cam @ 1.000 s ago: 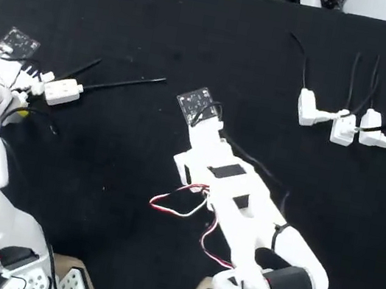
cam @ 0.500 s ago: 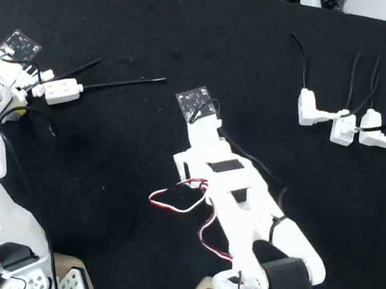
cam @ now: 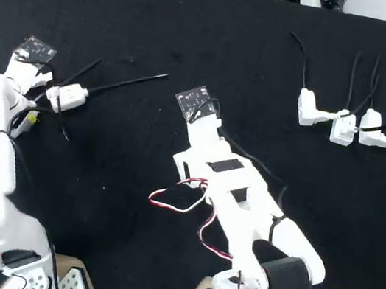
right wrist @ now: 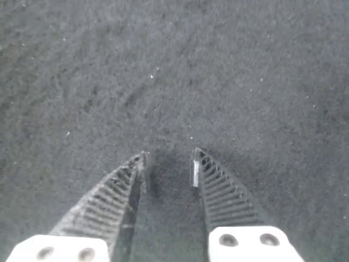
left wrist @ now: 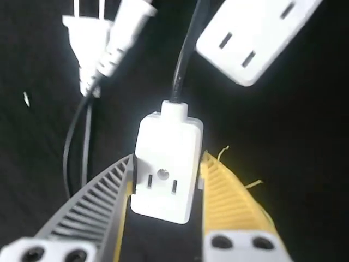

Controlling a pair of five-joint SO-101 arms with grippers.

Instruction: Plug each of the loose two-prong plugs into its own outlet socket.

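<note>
Left jaws clamped on white outlet socket point(left wrist: 165, 164), right jaws parted — empty — above black table point(right wrist: 163, 65).

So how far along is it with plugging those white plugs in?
Off to the right, a cluster of white plug pieces looks joined, though that's hard to confirm. In hand: the left gripper clamps a white socket block. To do: a loose white two-prong plug lies unplugged nearby; the right gripper hangs open, empty.
</note>
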